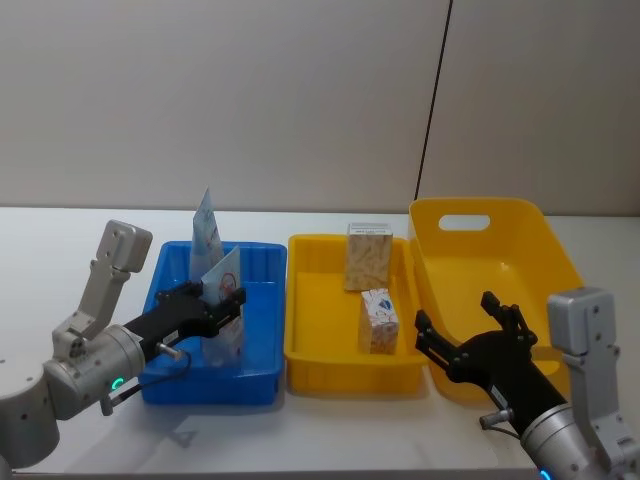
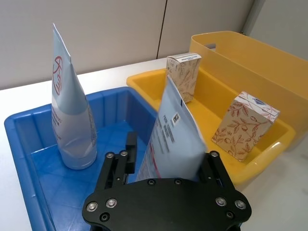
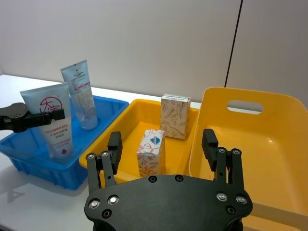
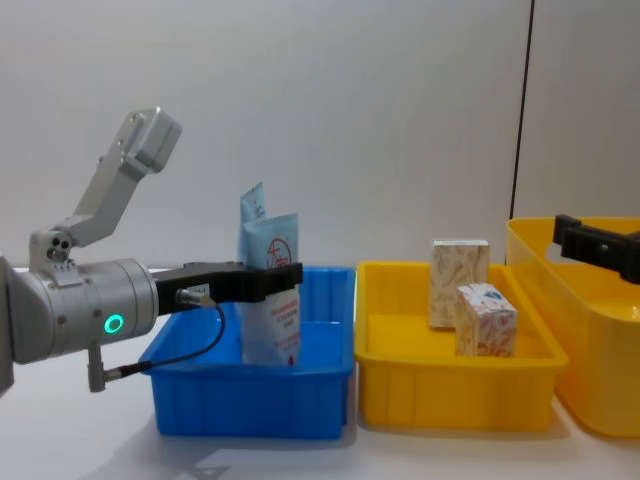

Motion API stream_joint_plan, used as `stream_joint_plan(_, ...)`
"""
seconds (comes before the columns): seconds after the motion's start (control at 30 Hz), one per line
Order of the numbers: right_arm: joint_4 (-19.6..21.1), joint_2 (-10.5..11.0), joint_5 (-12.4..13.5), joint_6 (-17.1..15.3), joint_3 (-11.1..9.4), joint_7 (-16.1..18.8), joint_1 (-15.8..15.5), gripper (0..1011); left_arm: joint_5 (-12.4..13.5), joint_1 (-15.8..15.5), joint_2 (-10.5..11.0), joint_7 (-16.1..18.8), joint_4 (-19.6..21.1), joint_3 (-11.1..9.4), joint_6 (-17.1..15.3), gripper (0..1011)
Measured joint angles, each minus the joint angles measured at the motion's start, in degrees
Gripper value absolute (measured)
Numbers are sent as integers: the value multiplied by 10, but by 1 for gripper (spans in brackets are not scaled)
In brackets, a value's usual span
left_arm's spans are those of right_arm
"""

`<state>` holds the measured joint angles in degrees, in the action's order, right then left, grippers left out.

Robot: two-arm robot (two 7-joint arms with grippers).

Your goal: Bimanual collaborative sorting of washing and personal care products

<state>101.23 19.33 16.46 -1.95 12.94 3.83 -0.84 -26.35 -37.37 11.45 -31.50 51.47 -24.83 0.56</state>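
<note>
In the blue bin (image 4: pixel 250 410), the near tube (image 4: pixel 276 240) stands upright, crimped end uppermost. It is judged light, soft and easily buckled, best taken across its flat mid-body. Pale blue and white with red print, it is between the left gripper's open fingers. The right gripper (image 1: pixel 462 322), spread wide and empty, hangs over the large yellow bin (image 1: pixel 520 230).
</note>
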Motion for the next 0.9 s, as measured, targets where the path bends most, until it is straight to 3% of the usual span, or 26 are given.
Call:
stream_joint_plan(0.33,0,0,0,0,0,0,0,1003,2,-2,-1,1,-3,-1,-1,290)
stream_joint_plan(0.9,0,0,0,0,0,0,0,1003,-1,-1,-2,-3,-1,5,3,237)
